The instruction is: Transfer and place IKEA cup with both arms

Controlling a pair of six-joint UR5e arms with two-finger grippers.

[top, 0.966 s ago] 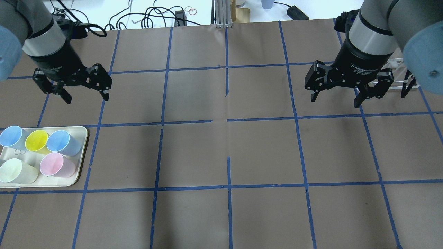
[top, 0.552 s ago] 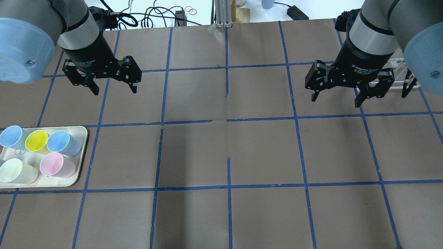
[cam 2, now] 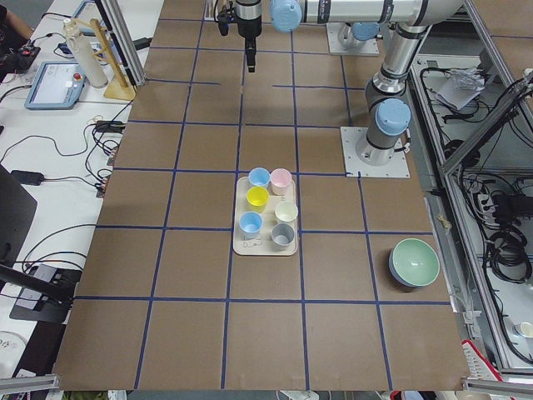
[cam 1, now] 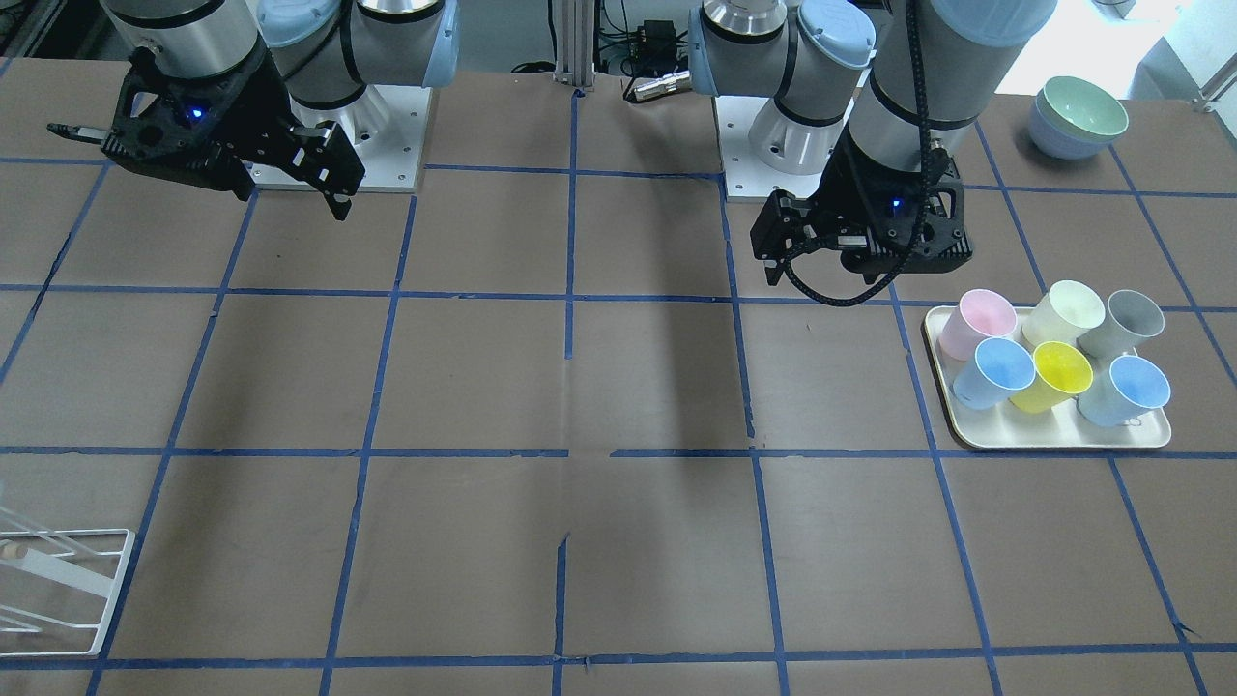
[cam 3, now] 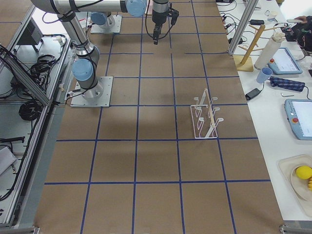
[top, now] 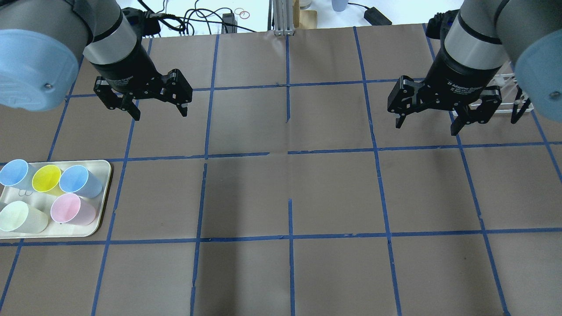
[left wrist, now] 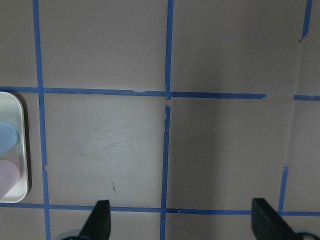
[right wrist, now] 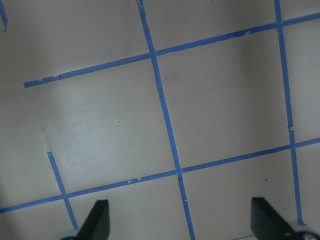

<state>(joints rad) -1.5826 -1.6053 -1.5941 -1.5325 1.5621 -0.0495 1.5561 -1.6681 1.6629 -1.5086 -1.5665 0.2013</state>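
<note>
The pale pink IKEA cup stands on a cream tray at the table's left edge, at the tray's near right corner. It also shows in the front view and the exterior left view; the left wrist view catches only a sliver of it. My left gripper hangs open and empty over bare table, beyond and to the right of the tray. Its wrist view shows its tips spread. My right gripper hangs open and empty over the far right of the table.
On the tray with the pink cup stand two light blue cups, a yellow cup, a cream-white cup and a grey cup. A white wire rack stands by the right arm. Stacked bowls sit near the left arm's base.
My left arm has swung to the right, away from the table's left edge, with its gripper still open. The right arm and the cups have not moved.
</note>
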